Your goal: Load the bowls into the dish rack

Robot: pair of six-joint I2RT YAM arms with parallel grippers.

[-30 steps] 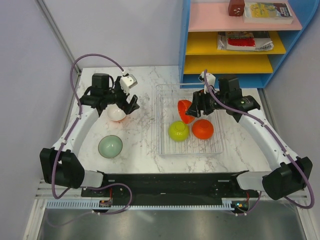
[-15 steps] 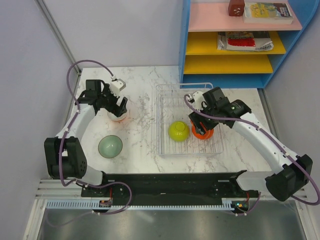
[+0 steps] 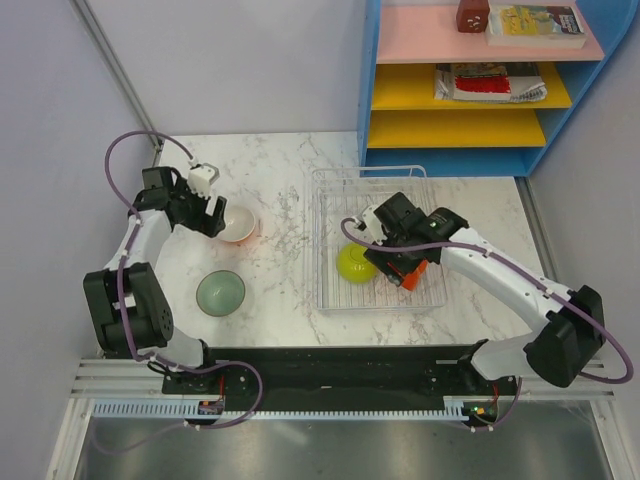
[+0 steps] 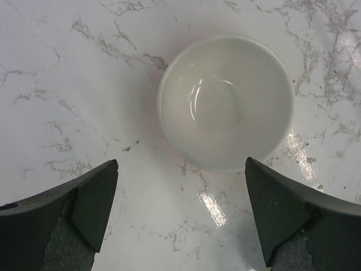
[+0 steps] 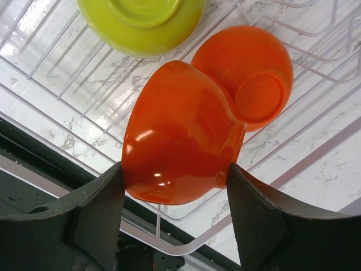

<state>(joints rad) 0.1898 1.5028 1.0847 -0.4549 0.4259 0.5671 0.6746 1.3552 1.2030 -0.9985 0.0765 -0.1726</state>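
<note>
A white bowl stands upright on the marble table, left of the dish rack. My left gripper hangs open just left of it; in the left wrist view the white bowl lies just beyond the gripper, whose fingers touch nothing. A sage-green bowl sits nearer the front. My right gripper is shut on a tilted orange bowl over the rack's near part. Upside down in the rack lie a second orange bowl and a yellow-green bowl.
A blue shelf unit with pink and yellow boards, books on them, stands behind the rack. The rack's thin wires run under the right gripper. The black base rail lines the table's near edge, and grey walls close both sides.
My right gripper carried the orange bowl from the rack's middle down toward its near edge, beside the yellow-green bowl. My left arm drew back to the left, off the white bowl.
</note>
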